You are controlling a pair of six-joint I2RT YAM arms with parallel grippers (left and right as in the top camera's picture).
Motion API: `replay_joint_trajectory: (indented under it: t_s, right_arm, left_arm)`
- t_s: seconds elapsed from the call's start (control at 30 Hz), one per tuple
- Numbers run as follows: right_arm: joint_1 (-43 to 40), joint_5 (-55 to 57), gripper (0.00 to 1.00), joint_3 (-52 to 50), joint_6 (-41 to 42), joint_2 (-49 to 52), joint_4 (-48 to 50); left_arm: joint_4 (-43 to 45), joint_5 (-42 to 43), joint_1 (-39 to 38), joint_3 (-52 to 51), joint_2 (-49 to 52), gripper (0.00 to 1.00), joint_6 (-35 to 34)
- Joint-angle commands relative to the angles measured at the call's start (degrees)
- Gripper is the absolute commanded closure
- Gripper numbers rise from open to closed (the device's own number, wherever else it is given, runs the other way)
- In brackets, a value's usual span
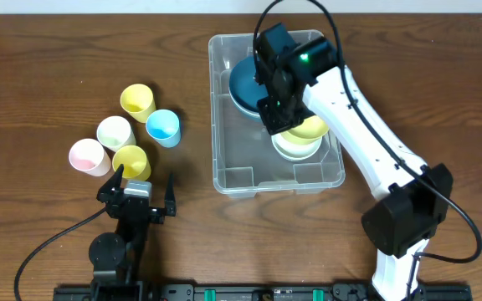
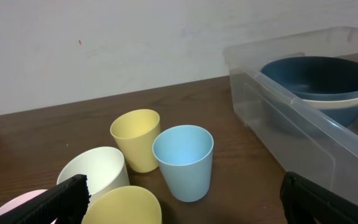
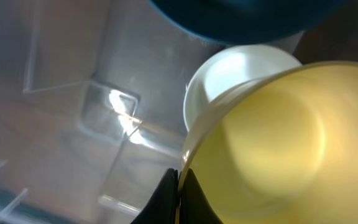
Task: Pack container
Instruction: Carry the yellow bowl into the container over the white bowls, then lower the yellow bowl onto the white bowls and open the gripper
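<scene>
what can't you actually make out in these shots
- Overhead: the right arm covers the right gripper and much of the dark blue bowl and yellow bowl.
- Left wrist: the pink cup is cut off by the bottom edge.
- Right wrist: too close and blurred to tell whether the yellow bowl rests on the white bowl or hangs above it.

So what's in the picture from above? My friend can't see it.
The right pincer holds a yellow bowl inside the clear container, over a white bowl, beside a dark blue bowl. Five cups stand outside, near the open left pincer.
</scene>
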Motion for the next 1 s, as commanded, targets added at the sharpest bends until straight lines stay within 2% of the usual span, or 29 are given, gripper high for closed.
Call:
replay_joint_trajectory:
  t_s: [0.0, 0.5, 0.77, 0.97]
  right_arm:
    - [0.4, 0.7, 0.99, -2.6, 0.8, 0.6, 2.6]
    - [0.3, 2.8, 0.99, -13.2, 0.9, 0.7, 11.8]
    - [0.3, 2.8, 0.92, -15.9, 0.9, 0.7, 15.0]
    - [0.3, 2.9, 0.73, -15.9, 0.9, 0.7, 16.2]
  left_arm:
    - [-1.7, 0.8, 0.3, -1.1, -0.3, 0.02, 0.5]
    - [-1.7, 0.8, 0.3, -1.1, -0.3, 0.02, 0.5]
    - [-1.7, 0.8, 0.3, -1.1, -0.3, 0.02, 0.5]
    - [-1.7, 0.8, 0.3, -1.1, -0.3, 0.02, 0.5]
